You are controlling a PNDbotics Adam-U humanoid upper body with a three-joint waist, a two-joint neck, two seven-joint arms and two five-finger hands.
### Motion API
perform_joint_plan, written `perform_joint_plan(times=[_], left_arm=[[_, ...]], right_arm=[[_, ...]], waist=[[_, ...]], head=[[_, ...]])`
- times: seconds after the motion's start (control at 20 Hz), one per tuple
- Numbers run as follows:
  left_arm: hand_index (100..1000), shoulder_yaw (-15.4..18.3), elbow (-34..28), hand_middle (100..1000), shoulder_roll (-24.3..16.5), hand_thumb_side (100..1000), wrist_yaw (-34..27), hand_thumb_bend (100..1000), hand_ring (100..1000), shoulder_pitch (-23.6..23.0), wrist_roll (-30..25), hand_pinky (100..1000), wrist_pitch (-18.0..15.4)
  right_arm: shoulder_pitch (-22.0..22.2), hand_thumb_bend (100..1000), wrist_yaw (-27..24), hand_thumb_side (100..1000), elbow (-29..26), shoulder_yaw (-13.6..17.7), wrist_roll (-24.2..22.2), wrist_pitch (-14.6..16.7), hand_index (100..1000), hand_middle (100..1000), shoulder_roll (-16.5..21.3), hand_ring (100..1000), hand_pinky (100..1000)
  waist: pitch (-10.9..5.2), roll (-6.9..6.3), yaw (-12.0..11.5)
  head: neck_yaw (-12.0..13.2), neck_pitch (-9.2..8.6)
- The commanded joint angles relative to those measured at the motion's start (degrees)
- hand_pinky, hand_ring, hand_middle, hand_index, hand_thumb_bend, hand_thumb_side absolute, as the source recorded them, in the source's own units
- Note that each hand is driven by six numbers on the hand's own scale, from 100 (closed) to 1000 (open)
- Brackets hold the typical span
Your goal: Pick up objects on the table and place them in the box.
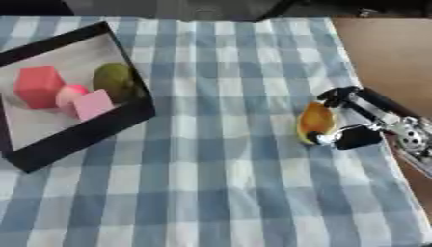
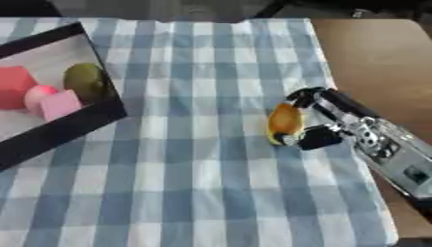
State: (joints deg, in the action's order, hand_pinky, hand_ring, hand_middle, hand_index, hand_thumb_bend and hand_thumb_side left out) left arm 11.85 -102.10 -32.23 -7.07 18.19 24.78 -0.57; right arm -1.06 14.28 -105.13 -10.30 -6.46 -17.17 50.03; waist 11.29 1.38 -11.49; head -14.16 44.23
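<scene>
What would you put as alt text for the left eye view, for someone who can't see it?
The robot's right hand, reaching in from the right, has its fingers open round an orange-yellow object on a blue-and-white checked tablecloth. At left, a black-rimmed box holds a red block, a pink ball, a pink cube and a green fruit.

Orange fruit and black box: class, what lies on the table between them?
Only bare blue checked cloth lies between the orange fruit, within the right hand's open fingers, and the black box. The left eye view shows this best.
</scene>
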Motion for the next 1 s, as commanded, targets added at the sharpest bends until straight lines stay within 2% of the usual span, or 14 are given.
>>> perform_joint_plan(times=[0.05, 0.35, 0.55, 0.65, 0.7, 0.85, 0.9, 1.0], left_arm=[[848, 0.1, -0.6, 845, -1.2, 794, 0.2, 100, 994, 0.8, -0.2, 868, -0.1], [848, 0.1, -0.5, 846, -1.0, 795, 0.1, 100, 996, 0.7, -0.3, 868, -0.1], [848, 0.1, -0.4, 845, -1.0, 794, 0.1, 100, 997, 0.7, -0.3, 868, -0.1], [848, 0.1, -0.4, 846, -0.9, 795, 0.2, 100, 998, 0.7, -0.4, 868, -0.1], [848, 0.1, -0.4, 846, -0.9, 795, 0.2, 100, 998, 0.7, -0.4, 868, -0.1], [848, 0.1, -0.4, 846, -1.0, 794, 0.2, 100, 998, 0.7, -0.5, 868, -0.1], [849, 0.1, -0.4, 846, -1.0, 794, 0.2, 100, 998, 0.7, -0.5, 868, -0.1], [848, 0.1, -0.4, 846, -1.0, 794, 0.2, 100, 999, 0.7, -0.6, 868, -0.1]], right_arm=[[-0.5, 490, -0.8, 255, 0.6, 0.1, -0.5, -0.1, 828, 671, 0.7, 800, 840], [-0.8, 451, -4.9, 171, 1.3, 0.6, 1.0, -1.0, 766, 590, 0.4, 750, 821], [-0.8, 375, -7.5, 100, 0.6, 1.0, 3.7, -1.5, 713, 531, 0.6, 704, 805], [-0.8, 319, -8.7, 100, 0.2, 1.1, 5.3, -1.7, 692, 511, 0.6, 688, 798], [-0.8, 252, -9.2, 100, -0.2, 1.1, 5.8, -1.6, 684, 504, 0.7, 683, 799], [-0.7, 181, -10.1, 100, -1.1, 1.1, 6.6, -0.8, 675, 496, 1.0, 678, 798], [-0.6, 133, -10.1, 100, -1.3, 1.1, 6.6, -0.6, 667, 488, 1.2, 673, 797], [-0.5, 105, -10.1, 100, -1.5, 1.2, 6.5, -0.2, 659, 481, 1.4, 670, 797]], waist=[[0.23, -1.01, 0.0], [0.38, -1.11, 0.2], [0.37, -1.11, 0.3], [0.36, -1.13, 0.4], [0.36, -1.13, 0.4], [0.31, -1.15, 0.4], [0.27, -1.14, 0.5], [0.20, -1.14, 0.5]], head=[[0.2, -0.11], [0.3, -0.11], [0.3, -0.11], [0.2, -0.11], [0.2, -0.11], [0.2, -0.11], [0.2, -0.11], [0.1, -0.11]])
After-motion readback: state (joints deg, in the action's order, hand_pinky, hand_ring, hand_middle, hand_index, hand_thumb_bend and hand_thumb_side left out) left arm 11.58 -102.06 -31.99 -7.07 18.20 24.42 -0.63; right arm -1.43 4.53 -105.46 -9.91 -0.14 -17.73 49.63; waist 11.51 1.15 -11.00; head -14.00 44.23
